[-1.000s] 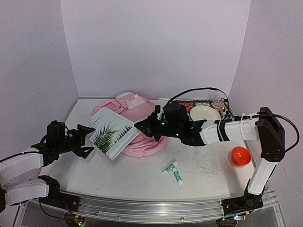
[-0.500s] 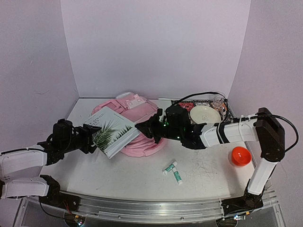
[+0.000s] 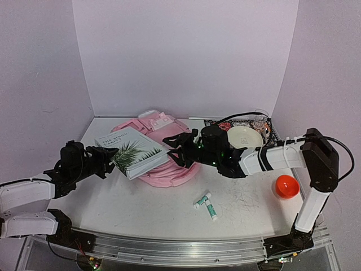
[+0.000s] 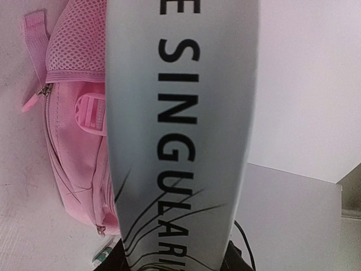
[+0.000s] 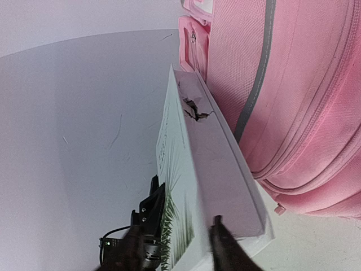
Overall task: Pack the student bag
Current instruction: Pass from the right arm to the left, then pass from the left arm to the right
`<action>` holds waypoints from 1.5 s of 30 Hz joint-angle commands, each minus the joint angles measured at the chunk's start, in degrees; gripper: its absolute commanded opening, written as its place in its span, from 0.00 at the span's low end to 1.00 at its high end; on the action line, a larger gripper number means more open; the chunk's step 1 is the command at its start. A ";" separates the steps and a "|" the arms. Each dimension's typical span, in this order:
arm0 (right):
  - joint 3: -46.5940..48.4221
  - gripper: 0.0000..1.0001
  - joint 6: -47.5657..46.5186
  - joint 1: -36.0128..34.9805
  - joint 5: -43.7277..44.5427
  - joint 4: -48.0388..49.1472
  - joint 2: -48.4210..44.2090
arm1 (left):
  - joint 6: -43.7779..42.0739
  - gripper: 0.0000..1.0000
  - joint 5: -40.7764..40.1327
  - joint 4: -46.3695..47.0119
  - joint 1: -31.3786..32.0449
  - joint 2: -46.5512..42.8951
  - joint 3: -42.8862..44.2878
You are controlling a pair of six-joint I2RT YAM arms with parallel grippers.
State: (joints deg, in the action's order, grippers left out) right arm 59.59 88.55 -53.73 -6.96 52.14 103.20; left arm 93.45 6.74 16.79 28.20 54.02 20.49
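Observation:
The pink student bag (image 3: 169, 171) lies flat at the middle back of the table. A white book with a palm-leaf cover (image 3: 132, 149) hangs tilted over the bag's left side. My left gripper (image 3: 110, 155) is shut on the book's left edge. In the left wrist view the book's lettered cover (image 4: 180, 141) runs out from between the jaws, with the bag (image 4: 73, 141) to its left. My right gripper (image 3: 172, 149) stands open at the book's right edge. In the right wrist view its fingers straddle the book's corner (image 5: 214, 169) beside the bag (image 5: 304, 101).
Two green-and-white tubes (image 3: 206, 205) lie in front of the bag. An orange bowl (image 3: 286, 186) sits at the right. A dark tray (image 3: 269, 134) at the back right holds a cream plate (image 3: 243, 135) and a clear glass (image 3: 259, 119). Purple walls enclose the table.
My left gripper moved right to the book and closed on its left edge. My right gripper, shut on the book before, has opened. The book has shifted slightly left.

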 commanded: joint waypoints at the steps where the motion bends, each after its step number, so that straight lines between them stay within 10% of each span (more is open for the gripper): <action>1: -0.14 0.68 -0.28 -2.08 -2.11 -1.92 -0.36 | 2.77 0.29 0.75 3.35 0.69 -0.66 2.49; 12: -4.58 0.98 -0.96 -4.38 1.71 -8.45 -3.88 | 3.26 0.28 0.20 3.60 0.73 -1.28 3.02; 45: 9.53 0.88 -2.15 -7.11 1.49 8.71 8.63 | 3.42 0.25 1.93 3.69 2.81 -0.95 4.18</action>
State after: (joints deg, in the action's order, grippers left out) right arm 65.52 86.17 -60.53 -4.96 56.64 110.80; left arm 96.35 7.34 17.01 30.16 53.32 21.60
